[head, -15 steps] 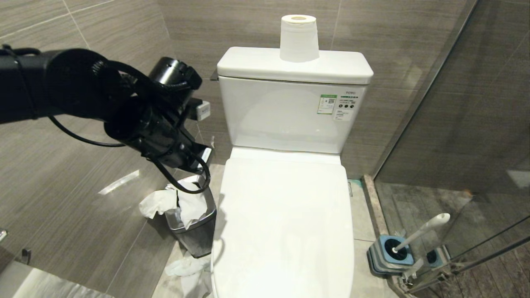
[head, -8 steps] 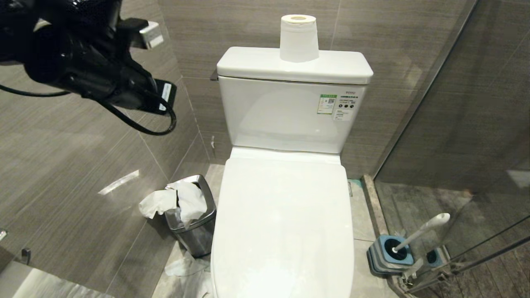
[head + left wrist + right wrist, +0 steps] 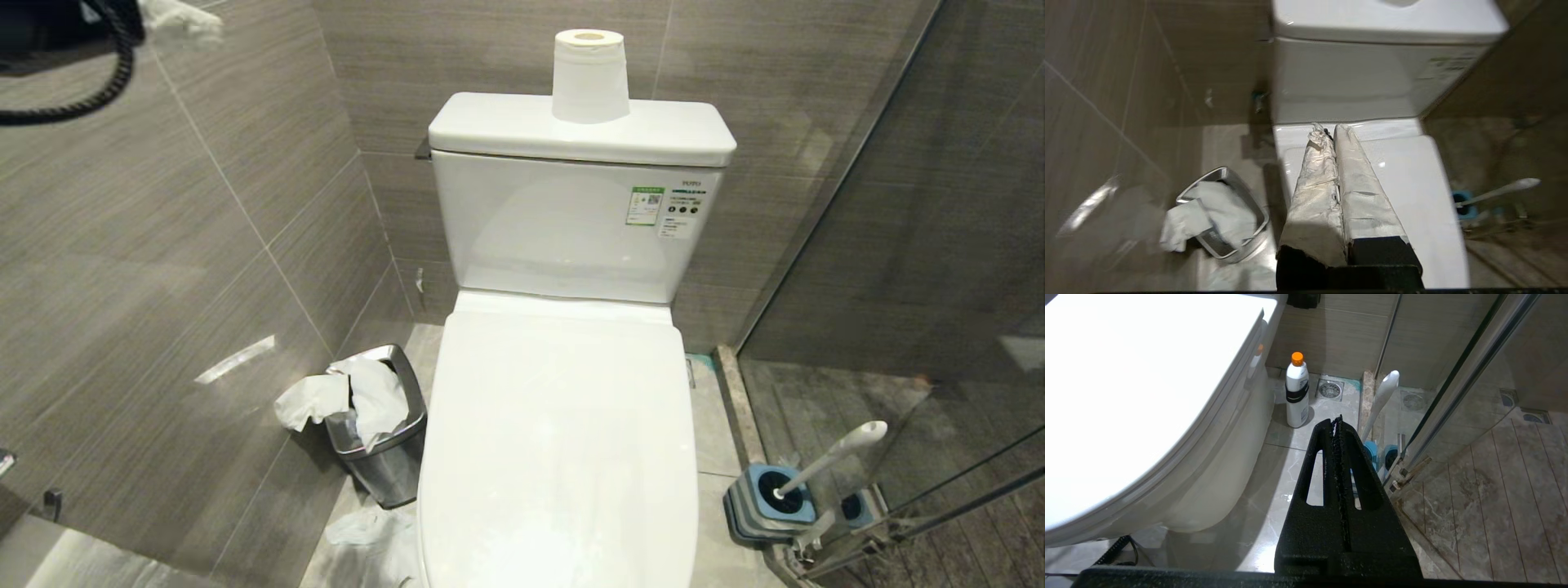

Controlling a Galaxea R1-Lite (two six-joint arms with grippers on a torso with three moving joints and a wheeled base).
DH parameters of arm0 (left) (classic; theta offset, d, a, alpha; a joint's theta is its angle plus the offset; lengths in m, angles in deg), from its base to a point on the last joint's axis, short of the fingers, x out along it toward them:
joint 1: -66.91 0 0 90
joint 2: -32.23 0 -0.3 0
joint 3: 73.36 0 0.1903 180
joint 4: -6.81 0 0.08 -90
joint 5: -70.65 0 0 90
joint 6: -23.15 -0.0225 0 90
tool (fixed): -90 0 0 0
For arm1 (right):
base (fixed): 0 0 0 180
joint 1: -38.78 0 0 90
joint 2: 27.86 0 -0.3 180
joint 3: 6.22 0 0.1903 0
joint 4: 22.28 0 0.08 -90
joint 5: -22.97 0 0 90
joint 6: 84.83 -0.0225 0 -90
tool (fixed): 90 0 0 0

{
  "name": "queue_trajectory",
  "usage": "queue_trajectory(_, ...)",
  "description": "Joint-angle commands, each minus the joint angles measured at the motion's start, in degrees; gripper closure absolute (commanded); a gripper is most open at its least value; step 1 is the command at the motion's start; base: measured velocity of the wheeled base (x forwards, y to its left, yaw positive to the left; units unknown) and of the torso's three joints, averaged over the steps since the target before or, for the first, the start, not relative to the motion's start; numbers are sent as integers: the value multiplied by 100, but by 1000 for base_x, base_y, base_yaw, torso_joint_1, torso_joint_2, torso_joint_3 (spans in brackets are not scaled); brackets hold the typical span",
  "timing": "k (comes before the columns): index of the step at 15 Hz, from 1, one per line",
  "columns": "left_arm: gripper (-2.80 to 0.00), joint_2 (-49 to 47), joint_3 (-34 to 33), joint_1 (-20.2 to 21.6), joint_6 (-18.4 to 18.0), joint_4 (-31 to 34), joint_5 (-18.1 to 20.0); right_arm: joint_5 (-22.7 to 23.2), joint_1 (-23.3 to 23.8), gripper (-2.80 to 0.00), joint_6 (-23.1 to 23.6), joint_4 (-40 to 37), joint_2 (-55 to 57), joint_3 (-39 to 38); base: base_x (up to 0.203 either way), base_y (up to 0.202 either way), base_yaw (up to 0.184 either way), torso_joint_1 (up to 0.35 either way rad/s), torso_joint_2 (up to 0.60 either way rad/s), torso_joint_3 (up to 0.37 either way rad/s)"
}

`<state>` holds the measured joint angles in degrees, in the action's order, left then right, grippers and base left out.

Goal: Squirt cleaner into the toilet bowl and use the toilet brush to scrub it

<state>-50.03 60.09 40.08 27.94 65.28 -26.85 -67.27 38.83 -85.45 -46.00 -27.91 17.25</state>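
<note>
Lid's down, so that's job one before any cleaner goes in.

Both our jaws are pinched shut on nothing — left gripper is up high in front of the left wall, right gripper low by the toilet brush in its holder. Hook the lid's front edge; the waste bin crowds the left, the glass shower door the right — a tight fit, we reckon.

The left hand has two tapered fingers wrapped in crinkled silvery-white tape, set on a black textured base. The right hand is bare matte black, grainy, each finger cut with a long slot. A black coiled cable hangs by the left arm
</note>
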Motion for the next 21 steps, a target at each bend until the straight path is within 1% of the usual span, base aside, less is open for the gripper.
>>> queue_trajectory(1, 0, 842, -246, -782, 311, 5, 40, -2, 4, 0, 1, 0, 5, -2, 0, 0, 0, 0, 0, 0)
queue_trajectory(3, 0, 1296, -604, -1549, 717, 5, 64, -2, 4, 0, 1, 0, 5, -1, 0, 0, 0, 0, 0, 0)
queue_trajectory(4, 0, 1525, -782, -1829, 862, 5, 71, -2, -3, 0, -2, 0, 5, -1, 0, 0, 0, 0, 0, 0)
queue_trajectory(6, 0, 1881, -1091, -2054, 1120, 60, 165, -2, 4, 0, 0, 0, 5, -1, 0, 0, 0, 0, 0, 0)
queue_trajectory(7, 0, 2017, -1220, -2066, 1261, 145, 329, -2, 4, 0, 1, 0, 5, -1, 0, 0, 0, 0, 0, 0)
queue_trajectory(8, 0, 2112, -1243, -1972, 1269, 396, 370, -2, 0, 0, 1, 0, 5, -1, 0, 0, 0, 0, 0, 0)
queue_trajectory(9, 0, 2232, -1248, -1787, 1159, 626, 387, -2, 4, 0, 1, 0, 5, -1, 0, 0, 0, 0, 0, 0)
queue_trajectory(11, 0, 2534, -1430, -1171, 578, 790, 420, -2, 4, 0, 1, 0, 5, -1, 0, 0, 0, 0, 0, 0)
queue_trajectory(12, 0, 2795, -1623, -800, 153, 813, 503, -2, -2, 0, 1, 0, 5, -1, 0, 0, 0, 0, 0, 0)
queue_trajectory(14, 0, 3281, -1960, -78, -685, 829, 881, -2, 1, 0, 1, 0, 5, -1, 0, 0, 0, 0, 0, 0)
queue_trajectory(15, 0, 3508, -2116, 242, -1020, 821, 1012, -2, 4, 0, 1, 0, 5, -2, 0, 0, 0, 0, 0, 0)
queue_trajectory(16, 0, 3712, -2270, 576, -1266, 809, 1098, -2, 4, 0, -8, 0, 5, -1, 0, 0, 0, 0, 0, 0)
queue_trajectory(17, 0, 3932, -2453, 906, -1435, 793, 1184, -2, -5, 0, 1, 0, 5, -1, 0, 0, 0, 0, 0, 0)
queue_trajectory(19, 0, 4402, -2913, 1447, -1657, 769, 1272, -2, -5, 0, 1, 0, 5, -1, 0, 0, 0, 0, 0, 0)
queue_trajectory(21, 0, 4873, -3367, 1728, -1720, 763, 1290, -2, 4, 0, -4, 0, 5, -1, 0, 0, 0, 0, 0, 0)
